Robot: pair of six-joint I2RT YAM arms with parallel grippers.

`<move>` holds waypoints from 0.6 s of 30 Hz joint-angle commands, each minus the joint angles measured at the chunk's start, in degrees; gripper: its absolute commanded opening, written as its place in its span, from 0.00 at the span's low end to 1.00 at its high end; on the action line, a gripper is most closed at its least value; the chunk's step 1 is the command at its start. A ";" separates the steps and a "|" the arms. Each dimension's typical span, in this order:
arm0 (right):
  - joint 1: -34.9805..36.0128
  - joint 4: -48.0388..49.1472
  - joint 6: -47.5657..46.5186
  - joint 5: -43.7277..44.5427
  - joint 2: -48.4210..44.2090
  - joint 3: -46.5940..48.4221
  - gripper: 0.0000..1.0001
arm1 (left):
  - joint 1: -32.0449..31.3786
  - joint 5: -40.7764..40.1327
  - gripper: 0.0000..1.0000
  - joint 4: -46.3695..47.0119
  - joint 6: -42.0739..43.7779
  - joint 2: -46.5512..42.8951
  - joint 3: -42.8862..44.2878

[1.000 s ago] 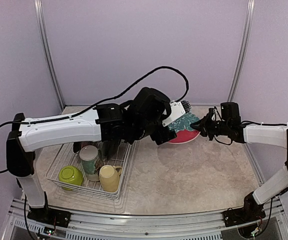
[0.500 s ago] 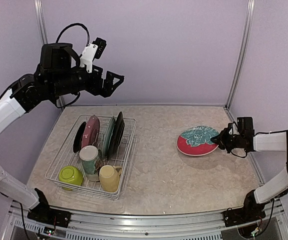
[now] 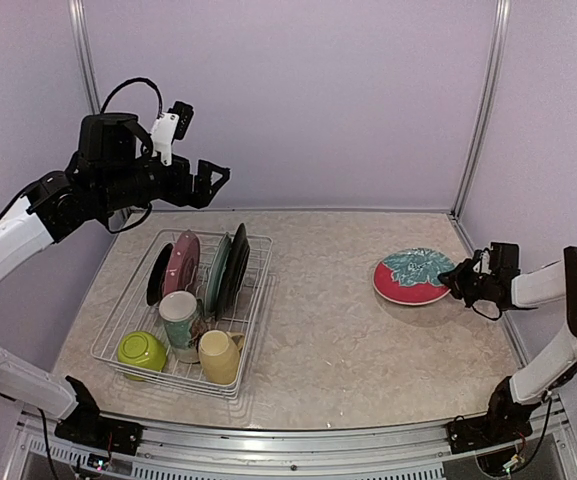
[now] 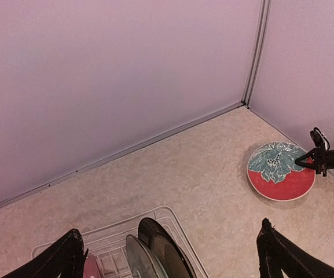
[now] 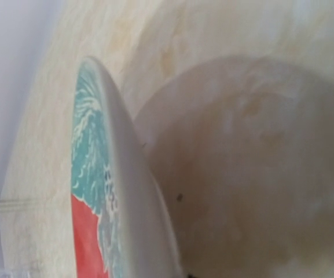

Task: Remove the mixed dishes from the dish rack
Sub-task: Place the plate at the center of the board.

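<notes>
The white wire dish rack point(image 3: 256, 318), a rectangular basket of thin rods with raised sides, sits on the left of the beige, marble-patterned tabletop point(image 3: 348, 350). In its far half, 4 plates stand on edge in the slots: a black plate point(image 3: 158, 275), a pink plate point(image 3: 183, 262), a green plate point(image 3: 218, 272) and a dark plate point(image 3: 236, 265) just beside it. In the near half are a glossy lime-green bowl point(image 3: 142, 351) turned upside down, a white floral mug point(image 3: 179, 318) and a pale yellow mug point(image 3: 220, 356) lying on its side.

Well apart from the rack, on the right of the table, is a round, glossy red plate point(image 3: 413, 277) with a teal leaf pattern and a pale, smooth rim. The right wrist view is blurred and shows only its edge above a shadow, so it may be tilted slightly off the surface.

The right gripper point(image 3: 465, 279) reaches in low and level from the right edge, its jaws pinched on the red plate's near-right rim. The left arm is raised high over the back-left corner, bent at the elbow. The left gripper point(image 3: 220, 183) hangs above the rack's far end, its 2 black fingers point(image 4: 68, 258) spread wide and grasping nothing.
</notes>
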 commanded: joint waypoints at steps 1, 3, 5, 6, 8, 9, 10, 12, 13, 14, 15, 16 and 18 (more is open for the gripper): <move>-2.03 10.06 0.88 -1.10 2.89 4.22 0.00 | 0.56 -1.86 0.99 2.41 0.90 -0.78 -0.68; -2.40 11.86 1.06 -0.81 4.79 4.39 0.00 | 0.59 -1.32 0.99 2.24 0.99 -1.00 -0.57; -2.69 12.68 0.57 0.02 6.25 4.56 0.00 | 0.79 -1.00 0.99 2.05 0.90 -1.22 -0.44; -2.90 12.70 0.00 0.50 7.01 4.71 0.00 | 0.96 -0.93 0.99 2.01 0.90 -1.33 -0.45; -3.39 12.89 -0.66 1.27 8.42 4.85 0.00 | 1.59 -0.60 0.99 2.04 0.55 -1.69 -0.48; -3.55 13.06 -0.95 1.55 9.06 4.90 0.00 | 1.89 -0.40 0.99 1.95 0.45 -1.86 -0.52; -3.70 13.09 -1.34 1.69 9.65 5.00 0.00 | 2.23 -0.23 0.99 2.05 0.37 -2.09 -0.52; -3.87 12.23 -2.41 2.17 10.47 5.47 0.02 | 2.94 -0.12 0.99 2.05 -0.04 -2.53 -0.53; -3.91 11.36 -2.85 2.66 10.70 5.80 0.06 | 3.30 0.19 0.99 1.95 -0.24 -2.64 -0.53; -3.86 10.21 -3.30 3.24 10.74 5.97 0.10 | 3.53 0.33 0.99 2.02 -0.37 -2.74 -0.53; -3.91 9.48 -3.59 3.52 10.79 6.04 0.14 | 3.76 0.39 0.99 1.99 -0.44 -2.76 -0.53; -3.92 8.74 -4.00 3.64 10.79 6.01 0.17 | 3.94 0.47 0.99 1.99 -0.59 -2.81 -0.53; -3.92 6.61 -5.06 3.93 10.75 6.08 0.25 | 4.32 1.09 0.99 1.90 -1.05 -2.75 -0.44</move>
